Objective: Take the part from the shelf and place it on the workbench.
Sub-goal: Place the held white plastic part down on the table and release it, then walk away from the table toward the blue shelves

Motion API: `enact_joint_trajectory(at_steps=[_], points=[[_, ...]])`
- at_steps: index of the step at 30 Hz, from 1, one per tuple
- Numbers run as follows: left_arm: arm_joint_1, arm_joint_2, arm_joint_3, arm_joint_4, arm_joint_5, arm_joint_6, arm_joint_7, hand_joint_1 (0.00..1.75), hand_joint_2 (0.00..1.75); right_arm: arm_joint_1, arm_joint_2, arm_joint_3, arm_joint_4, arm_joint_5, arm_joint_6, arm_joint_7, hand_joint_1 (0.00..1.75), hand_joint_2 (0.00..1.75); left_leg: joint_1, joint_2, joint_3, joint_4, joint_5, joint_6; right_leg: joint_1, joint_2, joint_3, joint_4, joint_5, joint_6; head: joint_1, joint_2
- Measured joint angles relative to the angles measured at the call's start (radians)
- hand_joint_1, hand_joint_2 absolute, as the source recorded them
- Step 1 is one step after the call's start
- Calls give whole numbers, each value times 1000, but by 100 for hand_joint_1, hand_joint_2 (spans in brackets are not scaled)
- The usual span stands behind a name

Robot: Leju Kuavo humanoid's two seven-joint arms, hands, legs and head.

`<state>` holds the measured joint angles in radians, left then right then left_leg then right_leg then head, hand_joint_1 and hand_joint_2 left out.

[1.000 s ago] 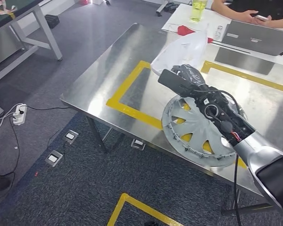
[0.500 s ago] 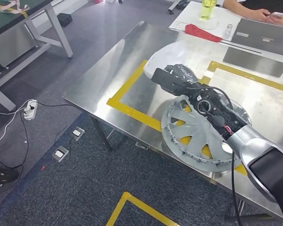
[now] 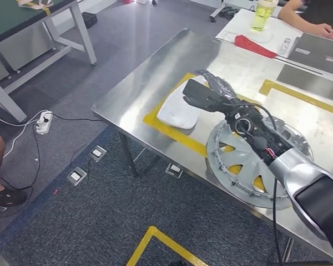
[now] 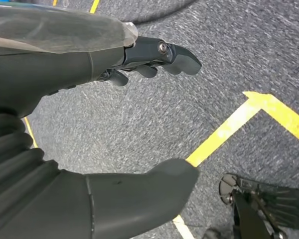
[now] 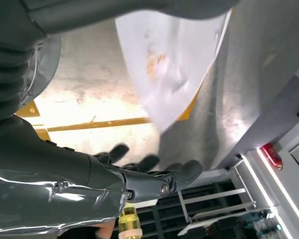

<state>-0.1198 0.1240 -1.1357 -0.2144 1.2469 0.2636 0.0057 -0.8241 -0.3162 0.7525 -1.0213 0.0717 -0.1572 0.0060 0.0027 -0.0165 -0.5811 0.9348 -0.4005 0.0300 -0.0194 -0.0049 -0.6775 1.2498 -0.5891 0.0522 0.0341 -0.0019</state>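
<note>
The right hand (image 3: 211, 91) hangs over the steel surface (image 3: 156, 83) with its fingers (image 5: 155, 179) stretched out and apart, nothing in them, while the left hand (image 4: 102, 124) dangles by the carpet (image 4: 201, 99), thumb and fingers spread, holding nothing either. Just behind the right wrist lies a grey hubcap (image 3: 236, 166), flat on the surface near its front edge, sitting across the yellow tape (image 3: 177, 136). From here it seems free of the hand, though the arm hides its far rim, so contact there can't be ruled out. It looks like light, stiff plastic, broad and thin, probably slick on polished steel, with little clips round the rim that could snap; the spoke openings or the outer rim are the places to take hold. The part, a stiff, curved white piece (image 3: 177, 108), rests just beyond the fingers. Farther back there's a red cloth (image 3: 252, 45), a yellow-green cup (image 3: 261, 14) and a person's arm (image 3: 311, 22) at a laptop (image 3: 319, 52); on the floor, a power strip (image 3: 43, 122).
</note>
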Motion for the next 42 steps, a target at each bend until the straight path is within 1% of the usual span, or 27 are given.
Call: enact_joint_trajectory(at_steps=[1,2,4,5,7,10,12,14,15,16,17,19,21,23,25,26,27,29,30,31,32,33,34,36,38,40,42], points=[[0,0,0,0,0,0,0,0,0,2,0,0,3,0,0,0,0,0,0,-5,0,1,-1,0,0,0,-9,12,7,1,3,0],[1,0,0,0,0,0,0,0,0,2,0,1,6,0,0,0,0,0,0,-10,1,3,-2,-1,0,1,2,-17,34,0,6,0],[1,-2,1,0,0,0,0,0,0,1,0,1,9,0,0,0,0,0,1,-21,1,10,-6,-6,-1,10,65,-157,107,-3,13,0],[0,-3,2,0,0,0,0,0,0,-1,0,1,10,0,-1,-1,0,0,0,-26,-1,16,-8,-10,-1,18,93,-219,131,-7,14,0],[1,-3,5,0,0,0,0,0,0,-1,0,1,14,0,-1,0,0,0,-2,-34,-7,20,-9,-19,0,28,117,-274,142,-16,12,0],[5,-2,7,0,0,-3,1,0,0,-2,1,1,20,-5,-5,-4,0,0,-1,-35,-12,25,-14,-33,0,18,119,-282,147,-34,5,0],[4,-2,8,0,0,-5,2,0,0,-3,1,0,24,-23,-9,-16,0,0,1,-16,-45,99,-58,-44,-3,9,122,-288,151,-45,-6,0],[3,-3,8,0,-1,-5,5,0,0,2,1,-2,28,-65,-8,-42,0,0,5,0,-110,238,-122,-53,-1,0,122,-288,151,-50,-18,0],[3,-3,8,0,-1,-5,6,0,0,7,1,-5,30,-94,-6,-62,0,0,6,4,-137,294,-140,-55,0,-4,122,-288,150,-51,-20,0],[5,-4,8,0,-1,-5,7,0,0,13,1,-9,30,-125,-1,-83,0,0,6,6,-149,319,-141,-56,0,-8,122,-288,150,-51,-22,0],[6,-4,8,0,-1,-5,7,0,0,23,1,-15,26,-161,5,-106,0,0,6,7,-141,300,-123,-54,1,-10,123,-288,149,-51,-23,0],[7,-3,9,0,-1,-4,8,0,0,42,1,-27,5,-234,19,-151,0,0,4,15,-73,165,-55,-44,2,-15,126,-288,148,-49,-24,0],[4,-1,10,0,0,-4,8,0,0,62,0,-41,-25,-303,28,-188,0,0,-4,27,-12,44,-16,-30,7,-19,127,-288,145,-43,-25,0],[3,0,11,0,1,-3,9,0,0,87,0,-55,-61,-361,34,-216,0,0,-10,28,1,15,-15,-22,9,-25,130,-289,142,-34,-23,0],[4,0,12,0,5,1,11,0,0,115,-1,-69,-100,-413,43,-239,0,0,-5,21,6,7,-12,-13,9,-26,133,-287,135,-23,-22,0],[4,0,13,0,8,4,12,0,0,126,-2,-78,-118,-435,47,-250,0,0,-2,18,10,2,-10,-9,9,-21,128,-269,120,-19,-20,0],[4,-1,13,0,9,6,14,0,0,135,-5,-88,-134,-457,51,-262,0,0,1,16,14,-3,-8,-4,9,-15,112,-230,95,-16,-17,0],[4,-3,14,0,11,10,18,0,0,157,-12,-110,-160,-491,56,-281,0,0,1,10,16,-4,-9,1,7,-3,53,-95,27,-12,-8,0],[4,-3,14,0,11,10,21,0,0,170,-16,-119,-171,-504,59,-289,0,0,1,5,16,-3,-9,2,7,-1,22,-29,3,-10,-3,0],[5,-4,14,0,11,10,23,0,0,183,-20,-126,-181,-514,61,-294,0,0,1,0,17,-2,-10,2,6,0,2,7,-3,-8,1,0],[5,-5,14,0,11,11,25,0,0,194,-23,-132,-192,-521,63,-298,0,0,2,-6,17,-1,-11,1,4,1,3,1,13,-7,5,0],[5,-6,14,0,11,11,26,0,0,202,-26,-139,-203,-530,66,-301,0,0,2,-11,18,2,-12,0,2,2,22,-45,46,-6,8,0],[5,-7,14,0,10,11,26,0,0,208,-28,-148,-214,-543,69,-305,0,0,2,-17,18,6,-15,-3,0,6,54,-117,87,-6,11,0],[4,-8,14,0,8,11,25,0,0,215,-33,-169,-235,-582,83,-315,0,0,-1,-26,13,19,-22,-12,-4,24,109,-238,132,-8,14,0],[5,-8,14,0,6,11,25,0,0,227,-37,-187,-252,-622,105,-324,0,0,-2,-34,6,25,-22,-21,-2,34,123,-272,134,-17,10,0],[7,-7,14,0,4,11,25,0,0,237,-37,-196,-269,-645,128,-332,0,0,0,-37,4,26,-23,-31,-3,27,124,-275,139,-28,6,0],[7,-7,14,0,3,10,24,0,0,241,-37,-202,-285,-656,143,-337,0,0,2,-21,-16,72,-54,-41,-6,19,125,-280,143,-40,-3,0]])
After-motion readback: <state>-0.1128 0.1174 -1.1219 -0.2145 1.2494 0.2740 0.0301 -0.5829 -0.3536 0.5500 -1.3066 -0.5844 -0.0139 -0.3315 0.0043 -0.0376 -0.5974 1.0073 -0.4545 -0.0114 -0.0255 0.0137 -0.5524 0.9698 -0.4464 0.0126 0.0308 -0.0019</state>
